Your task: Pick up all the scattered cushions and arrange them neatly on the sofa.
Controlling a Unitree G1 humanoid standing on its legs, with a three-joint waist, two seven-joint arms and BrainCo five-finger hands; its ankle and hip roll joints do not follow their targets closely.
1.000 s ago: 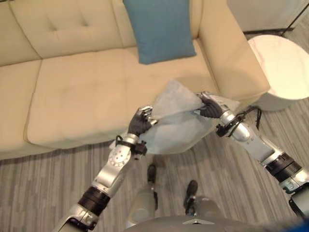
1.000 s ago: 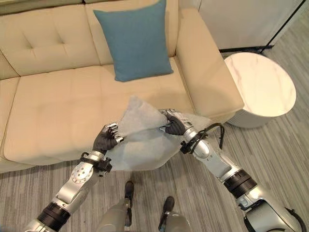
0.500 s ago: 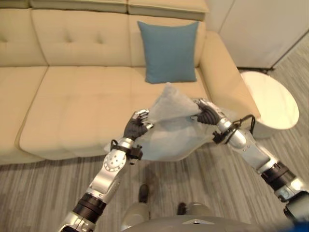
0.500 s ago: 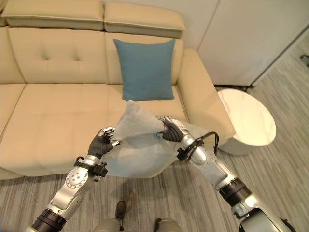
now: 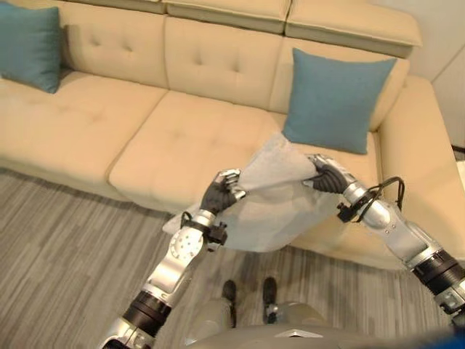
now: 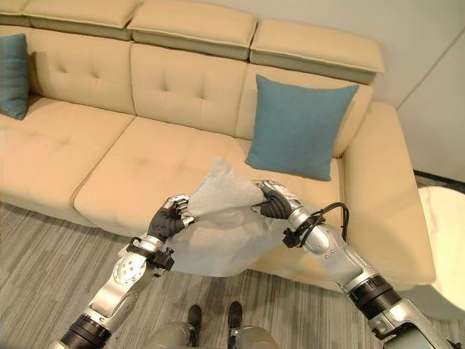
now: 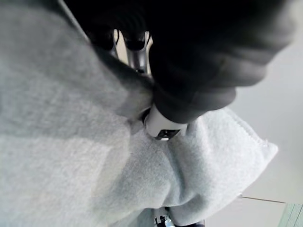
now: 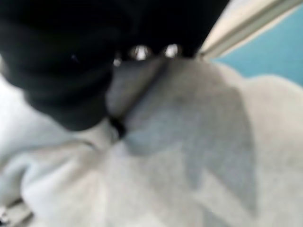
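Note:
A pale grey cushion [image 5: 269,203] hangs in the air in front of the beige sofa [image 5: 182,138], held between both hands. My left hand [image 5: 218,195] is shut on its left edge and my right hand [image 5: 325,176] is shut on its upper right edge. The grey fabric [image 7: 94,165] bunches under my left hand's curled fingers, and the same cushion [image 8: 199,156] shows past my right hand. A blue cushion [image 6: 299,125] leans upright against the sofa back just beyond the grey one. Another blue cushion [image 5: 29,45] stands at the sofa's far left.
The sofa's right armrest [image 6: 381,196] lies beyond my right arm, and a round white side table [image 6: 447,240] stands past it. Grey striped floor [image 5: 65,240] runs along the sofa's front edge. The middle seat [image 6: 152,167] is bare.
The camera has swung, bringing more of the sofa's left side and a second blue cushion into sight. Both hands keep their hold on the grey cushion, still raised before the sofa.

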